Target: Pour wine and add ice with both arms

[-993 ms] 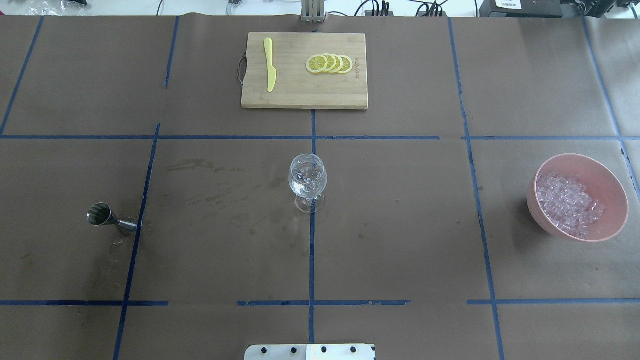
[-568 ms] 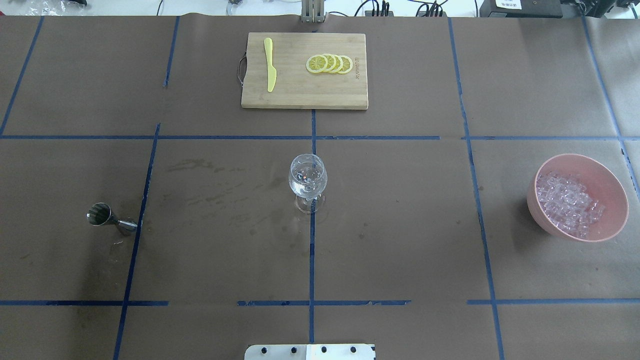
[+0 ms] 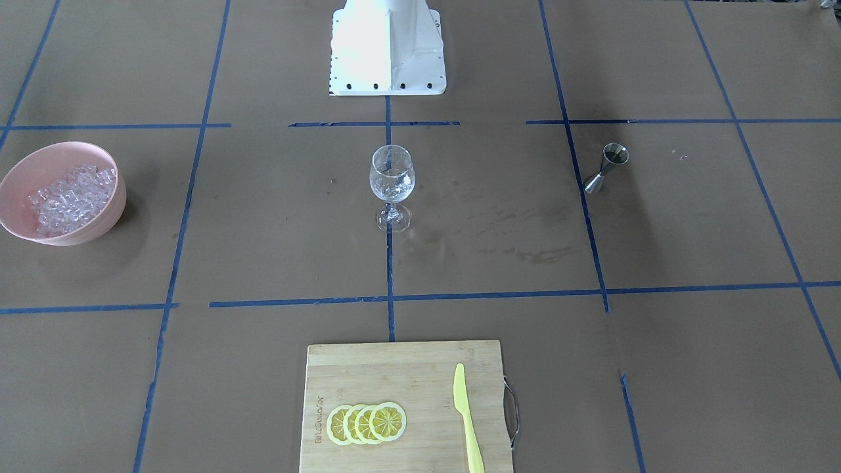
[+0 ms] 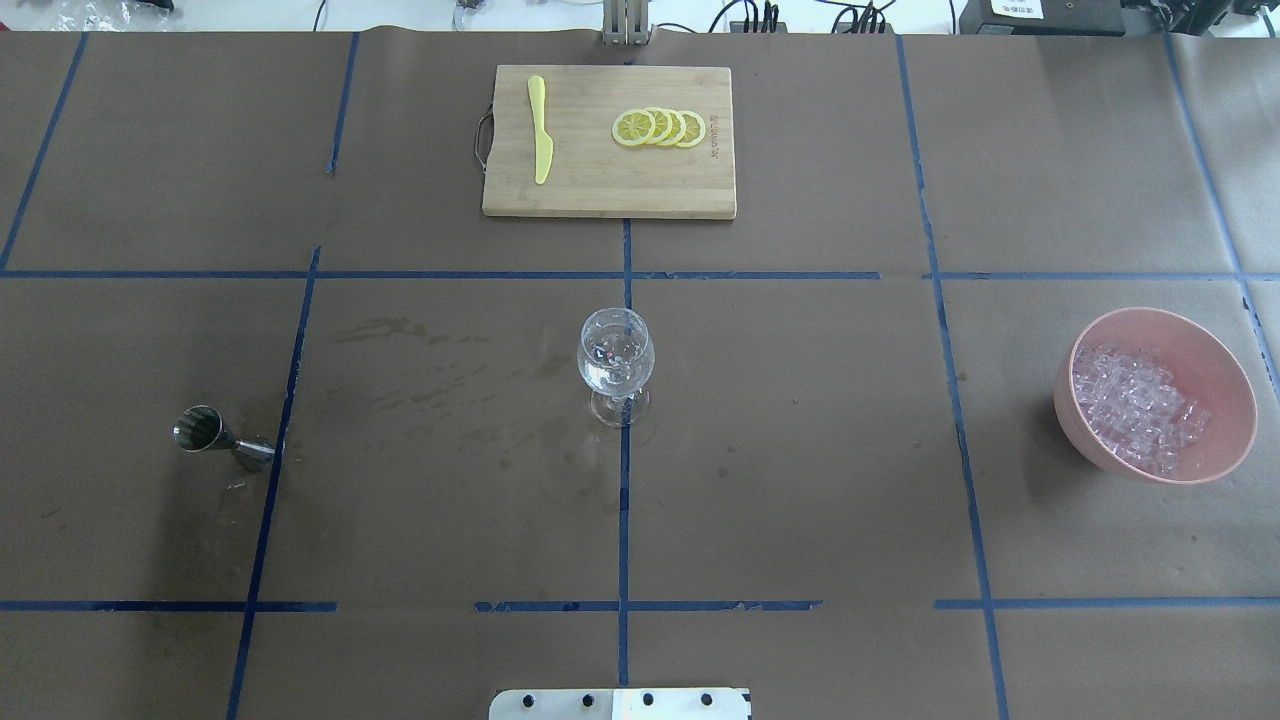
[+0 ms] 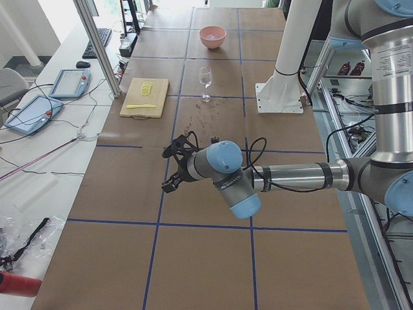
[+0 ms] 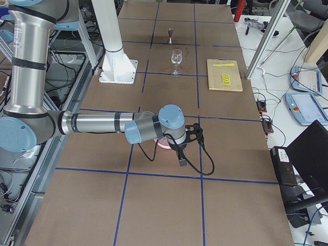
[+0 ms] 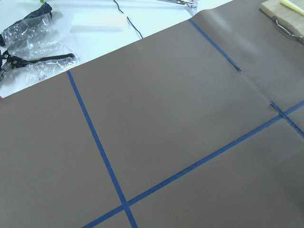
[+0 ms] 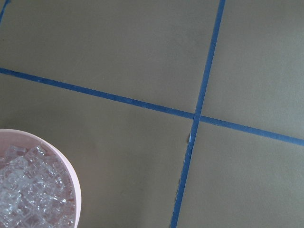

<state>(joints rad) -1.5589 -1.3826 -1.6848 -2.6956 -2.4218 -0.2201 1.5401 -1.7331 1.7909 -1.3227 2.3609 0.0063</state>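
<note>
Wine glass point(image 4: 615, 365) stands upright at the centre of the table point(image 4: 800, 450), on a blue tape line; whether it holds anything is unclear. Ice point(image 4: 1135, 410) is heaped in a pink bowl point(image 4: 1232, 400) at the robot's right, well apart from the glass. A metal jigger point(image 4: 220, 437) stands at the robot's left. Cutting board point(image 4: 600, 185) at the far side carries lemon slices point(image 4: 660, 128) and a yellow knife point(image 4: 540, 130). Left gripper point(image 5: 173, 177) and right gripper point(image 6: 182, 158) show only in the side views, and both are open. Right gripper hangs just beside the bowl.
</note>
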